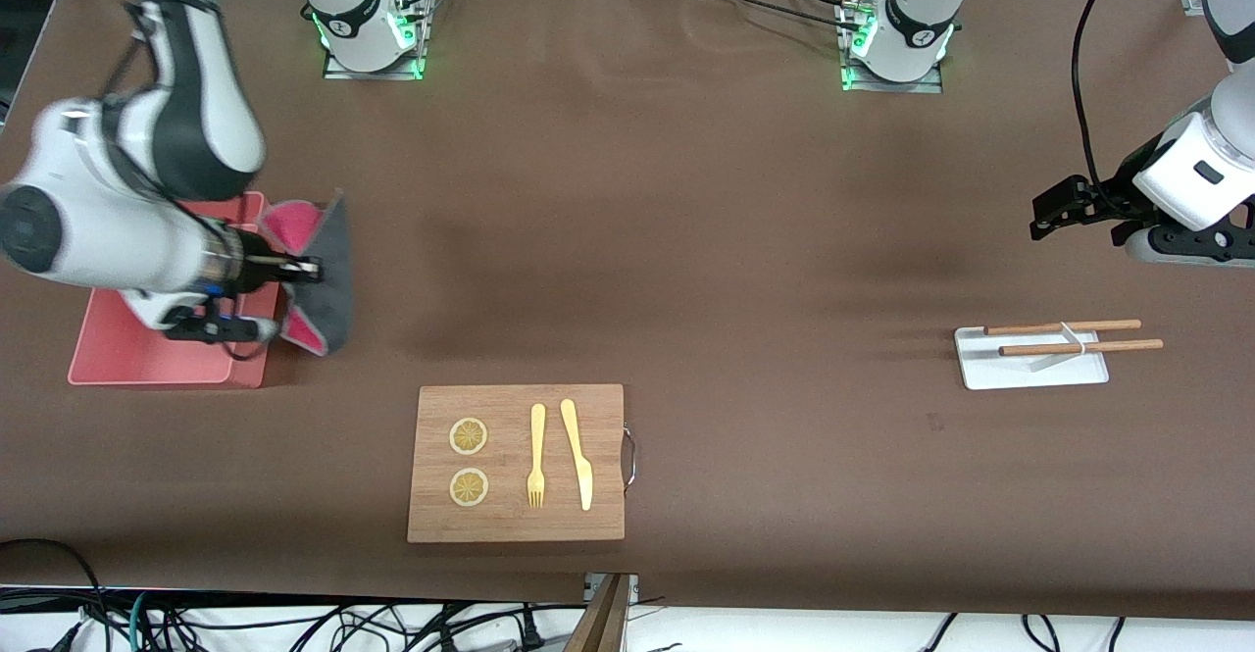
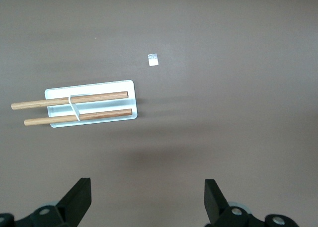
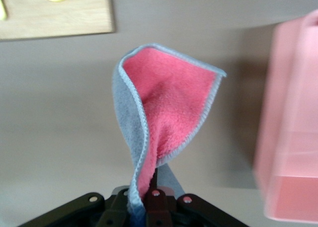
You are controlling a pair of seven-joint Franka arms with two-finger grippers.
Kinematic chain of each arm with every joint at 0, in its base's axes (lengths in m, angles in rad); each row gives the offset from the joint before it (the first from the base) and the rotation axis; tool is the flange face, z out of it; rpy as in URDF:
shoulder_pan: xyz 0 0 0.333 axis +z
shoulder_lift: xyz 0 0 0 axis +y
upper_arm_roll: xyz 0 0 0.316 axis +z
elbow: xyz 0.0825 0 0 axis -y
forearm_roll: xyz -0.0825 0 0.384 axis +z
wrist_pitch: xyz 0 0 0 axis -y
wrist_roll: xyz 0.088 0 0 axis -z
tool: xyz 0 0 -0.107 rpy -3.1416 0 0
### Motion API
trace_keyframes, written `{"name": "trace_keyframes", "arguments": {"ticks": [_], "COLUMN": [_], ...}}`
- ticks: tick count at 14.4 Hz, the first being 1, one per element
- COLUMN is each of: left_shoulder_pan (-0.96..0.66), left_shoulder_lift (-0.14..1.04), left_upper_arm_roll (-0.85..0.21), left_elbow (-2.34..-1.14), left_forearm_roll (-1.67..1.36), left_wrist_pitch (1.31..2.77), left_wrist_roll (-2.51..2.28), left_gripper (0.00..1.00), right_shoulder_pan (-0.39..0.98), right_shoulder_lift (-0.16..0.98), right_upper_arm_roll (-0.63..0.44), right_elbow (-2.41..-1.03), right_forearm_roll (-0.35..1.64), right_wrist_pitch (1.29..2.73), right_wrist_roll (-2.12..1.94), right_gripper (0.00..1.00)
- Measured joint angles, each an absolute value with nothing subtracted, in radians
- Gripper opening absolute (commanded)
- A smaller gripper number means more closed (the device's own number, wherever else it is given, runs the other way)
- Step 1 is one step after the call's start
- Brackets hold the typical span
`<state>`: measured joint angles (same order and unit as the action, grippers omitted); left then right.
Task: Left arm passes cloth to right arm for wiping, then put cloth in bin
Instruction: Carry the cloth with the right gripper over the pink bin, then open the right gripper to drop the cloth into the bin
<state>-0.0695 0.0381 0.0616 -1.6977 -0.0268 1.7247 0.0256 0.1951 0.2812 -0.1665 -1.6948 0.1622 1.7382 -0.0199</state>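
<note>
Cloth (image 1: 328, 270) hangs folded, grey outside, pink inside, pinched in right gripper (image 1: 306, 268) just beside the pink bin (image 1: 147, 358), over bare table (image 1: 686, 240) at its rim. Left gripper (image 1: 1054, 211) waits with fingers spread, holding nothing, above the white tray (image 1: 1029, 363) with 2 wooden sticks (image 1: 1069, 336).

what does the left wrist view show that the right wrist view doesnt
Only the left wrist view: the white tray with two wooden sticks across it, a small white scrap on the table, and the open left end effector.
Only the right wrist view: the cloth pinched in the shut right end effector, the pink bin beside it, and a board corner.
Both: the brown table.
</note>
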Motion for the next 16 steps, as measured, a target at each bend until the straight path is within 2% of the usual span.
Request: {"name": "trace_keyframes", "arguments": {"ticks": [4,8,9,10,12,13,16], "left_shoulder_pan": [-0.07,-0.069,-0.069,-0.069,-0.069,-0.069,-0.068], "left_shoulder_lift": [0.038,0.038,0.038,0.038,0.038,0.038,0.038], "left_upper_arm_roll": [0.062,0.062,0.062,0.062,0.062,0.062,0.062], "left_elbow": [-1.698,-1.698,-1.698,-1.698,-1.698,-1.698,-1.698], "left_forearm_roll": [-0.027,-0.027,-0.027,-0.027,-0.027,-0.027,-0.027], "left_wrist_pitch": [1.725,1.725,1.725,1.725,1.725,1.725,1.725], "left_wrist_roll": [0.026,0.026,0.026,0.026,0.026,0.026,0.026], "left_gripper": [1.0,1.0,1.0,1.0,1.0,1.0,1.0], "right_shoulder_pan": [0.104,0.0,-0.019,-0.036,-0.056,-0.059,-0.059], "right_shoulder_lift": [0.181,0.171,0.173,0.175,0.18,0.184,0.185], "right_upper_arm_roll": [-0.165,-0.167,-0.167,-0.166,-0.166,-0.166,-0.16], "right_elbow": [-1.787,-1.897,-1.922,-1.949,-1.992,-2.003,-2.001], "right_forearm_roll": [0.0,-0.063,-0.069,-0.071,-0.072,-0.072,-0.072], "right_wrist_pitch": [1.729,1.881,1.92,1.959,2.011,2.022,2.036], "right_wrist_roll": [-0.163,-0.328,-0.352,-0.372,-0.391,-0.391,-0.393], "right_gripper": [0.0,0.0,0.03,0.26,0.82,1.0,1.0]}}
